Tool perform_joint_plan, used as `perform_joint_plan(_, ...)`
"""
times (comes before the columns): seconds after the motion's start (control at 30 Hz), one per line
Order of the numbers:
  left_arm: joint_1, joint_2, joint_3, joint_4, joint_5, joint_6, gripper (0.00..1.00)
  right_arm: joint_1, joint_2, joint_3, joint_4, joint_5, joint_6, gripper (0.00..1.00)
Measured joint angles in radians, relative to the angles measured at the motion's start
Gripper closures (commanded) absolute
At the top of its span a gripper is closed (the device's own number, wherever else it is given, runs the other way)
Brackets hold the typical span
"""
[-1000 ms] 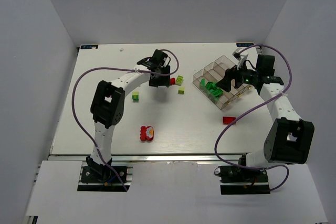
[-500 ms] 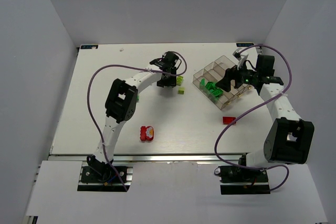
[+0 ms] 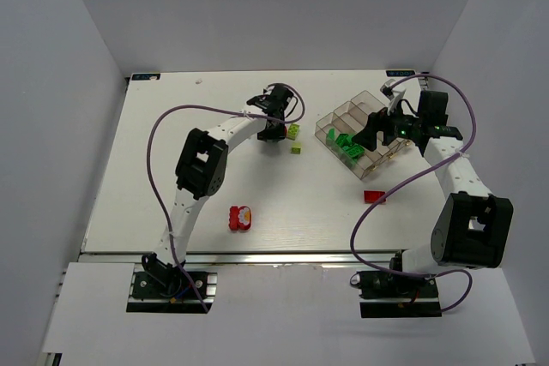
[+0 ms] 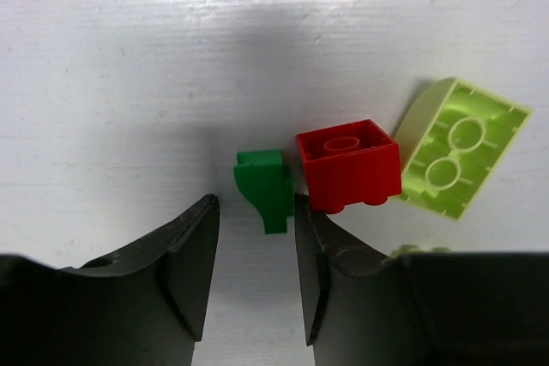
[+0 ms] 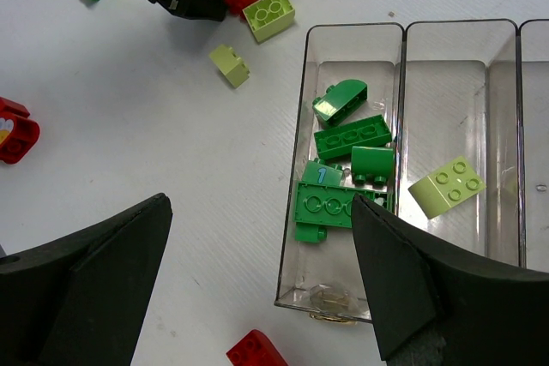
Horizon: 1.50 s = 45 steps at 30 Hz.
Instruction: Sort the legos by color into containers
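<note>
Your left pincer (image 4: 255, 212) stood low over the counter (image 4: 129, 83), its jaws drawn narrow but not closed. A small dark green lego (image 4: 264, 186) lay between the fingertips. There was a clear gap on its left side, and the right finger (image 4: 313, 246) was just beside it. Whether that finger touched it could not be told. A red lego (image 4: 350, 165) sat right against the green one's far side, and a pale yellow-green lego (image 4: 459, 156) lay tilted just beyond the red one.

Your right pincer (image 5: 257, 289) hung with its jaws spread wide and nothing between them, above the near end of the clear tray (image 5: 292, 169). In the right wrist view, the tray's leftmost compartment held a cluster of green legos (image 5: 343, 177). The compartment next to it held a single light green brick (image 5: 446, 188).

Loose on the counter were a small pale brick (image 5: 230, 66) near the tray, a red brick (image 5: 253, 351) by its near corner, and a red piece (image 5: 17, 135) well apart on the left.
</note>
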Motion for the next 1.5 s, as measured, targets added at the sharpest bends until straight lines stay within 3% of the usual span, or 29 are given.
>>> perform_joint_plan(0.3,0.000,0.044,0.070,0.006,-0.026,-0.008,0.54,0.000,0.000,0.000,0.000,0.000,0.000,0.11)
perform_joint_plan(0.6,0.000,0.047,0.066,0.021,-0.045,-0.007,0.83,0.000,0.000,-0.011,0.005,-0.001,0.001,0.11)
perform_joint_plan(0.77,0.000,-0.001,-0.013,0.052,-0.040,-0.007,0.91,0.000,0.000,-0.019,0.005,-0.001,0.001,0.10)
perform_joint_plan(0.93,-0.009,-0.165,-0.248,0.106,0.025,0.008,0.93,0.000,-0.002,-0.019,0.005,-0.001,0.000,0.12)
perform_joint_plan(1.03,-0.035,-0.275,-0.341,0.151,0.093,0.024,0.93,0.000,-0.005,-0.019,0.005,-0.001,0.000,0.17)
perform_joint_plan(1.13,-0.081,-0.325,-0.334,0.219,0.154,0.031,0.94,0.000,-0.011,-0.019,0.006,0.000,0.006,0.40)
perform_joint_plan(1.17,-0.098,-0.328,-0.318,0.238,0.173,0.031,0.93,0.000,-0.012,-0.019,0.006,-0.001,0.014,0.56)
perform_joint_plan(1.27,-0.139,-0.303,-0.249,0.291,0.216,0.024,0.93,0.000,-0.014,-0.019,0.007,-0.001,0.029,0.73)
perform_joint_plan(1.5,-0.188,-0.103,0.038,0.332,0.284,-0.020,0.89,0.000,-0.032,-0.019,0.007,0.005,0.053,0.74)
